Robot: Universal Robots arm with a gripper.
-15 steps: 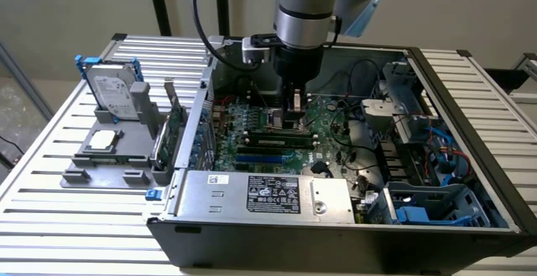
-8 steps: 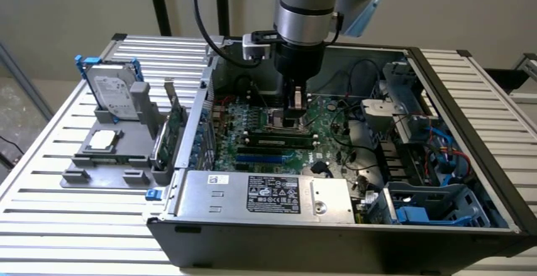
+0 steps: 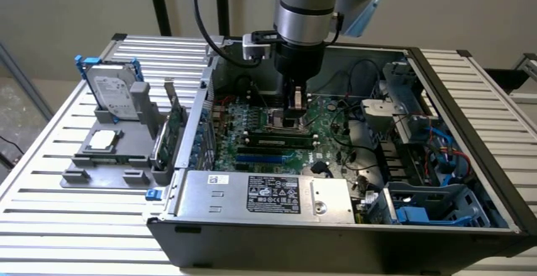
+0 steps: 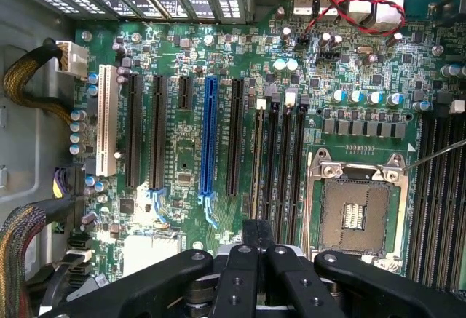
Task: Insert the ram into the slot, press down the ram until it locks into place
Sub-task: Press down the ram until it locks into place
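RAM stick [image 4: 258, 159] stands on edge in the slot [image 4: 260, 118], the outermost of four parallel black memory sockets, on the side toward the blue connector [image 4: 210, 136]. In the exterior view you see the RAM stick [image 3: 281, 140] as a long dark strip lying across the motherboard [image 3: 251, 115], between the blue connector [image 3: 260, 160] and the CPU socket [image 3: 283, 124]. You cannot tell whether the end clips have caught.

Your gripper [image 3: 295, 120] hangs low inside the open computer case [image 3: 470, 163], over the board near the CPU socket [image 4: 357, 212] and the memory sockets. Its fingers are clenched together with nothing between them, as you see at the gripper [image 4: 258, 232] in the wrist view. You cannot tell whether the tips touch the RAM stick.

Outside the case, toward the exterior view's left, a hard drive [image 3: 113, 93] leans upright on a grey holder [image 3: 105, 156] on the slatted table [image 3: 50, 188].
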